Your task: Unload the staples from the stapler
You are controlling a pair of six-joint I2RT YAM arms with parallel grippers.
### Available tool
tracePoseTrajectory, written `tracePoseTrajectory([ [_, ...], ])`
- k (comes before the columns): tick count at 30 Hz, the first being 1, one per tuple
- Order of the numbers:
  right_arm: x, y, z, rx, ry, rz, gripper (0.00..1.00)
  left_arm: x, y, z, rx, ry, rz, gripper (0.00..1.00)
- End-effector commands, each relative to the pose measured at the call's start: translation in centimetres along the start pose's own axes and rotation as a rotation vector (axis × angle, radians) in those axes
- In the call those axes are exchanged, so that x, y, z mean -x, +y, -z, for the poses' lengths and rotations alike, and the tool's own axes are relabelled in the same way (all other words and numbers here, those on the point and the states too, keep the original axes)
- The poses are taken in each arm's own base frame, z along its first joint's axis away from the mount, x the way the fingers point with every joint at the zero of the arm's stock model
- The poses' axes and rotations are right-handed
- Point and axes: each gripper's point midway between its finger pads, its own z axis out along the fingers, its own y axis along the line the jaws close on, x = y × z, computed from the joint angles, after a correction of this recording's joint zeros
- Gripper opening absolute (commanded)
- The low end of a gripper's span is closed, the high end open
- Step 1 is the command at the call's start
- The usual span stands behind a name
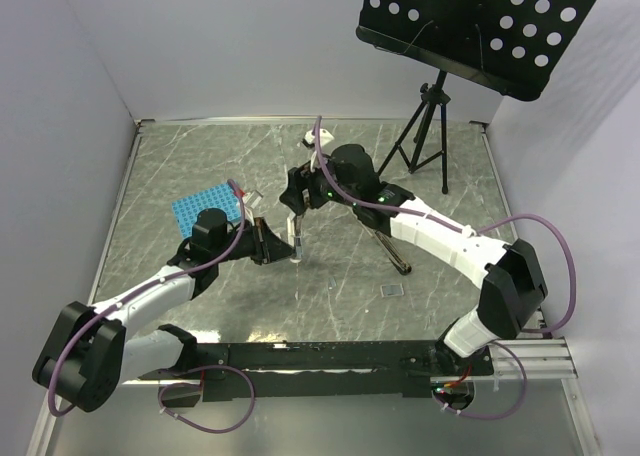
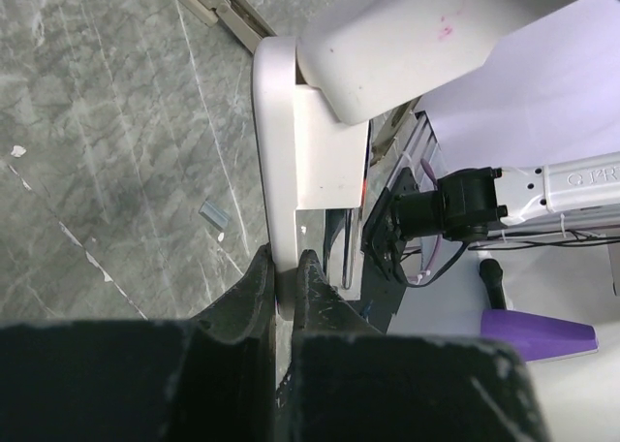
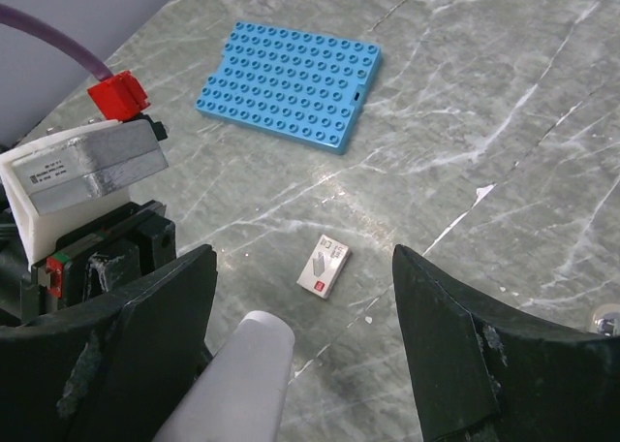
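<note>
We see one stapler [image 2: 310, 142], narrow and white plastic, held above the tabletop [image 2: 97, 122] with the left pincer [image 2: 286, 272] clamped on its edge. The right pincer [image 3: 303, 258] gapes wide (gripping nothing). One small grey strip [image 2: 212, 211] lies on the tabletop.

Blue studded plate [image 1: 208, 211] and tripod [image 1: 430, 106] stand in the way; table's [image 1: 180, 151] far-left corner lies open.
</note>
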Motion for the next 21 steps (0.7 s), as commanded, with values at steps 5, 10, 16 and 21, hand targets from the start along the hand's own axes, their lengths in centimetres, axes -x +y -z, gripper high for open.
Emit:
tracePoseTrajectory([
  [5,2.5,-1.4,-1.2,-0.047,-0.051,-0.013,0.80,1.0,-4.3,0.0,-0.186,0.006,-0.166,0.01],
  [10,3.7,-1.0,-0.9,-0.028,-0.021,-0.038,0.87,1.1,-3.4,-0.3,-0.139,0.007,-0.150,0.01],
  [16,3.5,-1.8,-0.3,-0.063,0.046,-0.051,0.89,1.2,-2.8,-0.5,-0.104,0.003,-0.120,0.01],
  [21,3.2,-1.8,0.4,-0.054,0.049,-0.051,0.89,1.4,-2.3,-0.7,-0.077,-0.003,-0.093,0.01],
])
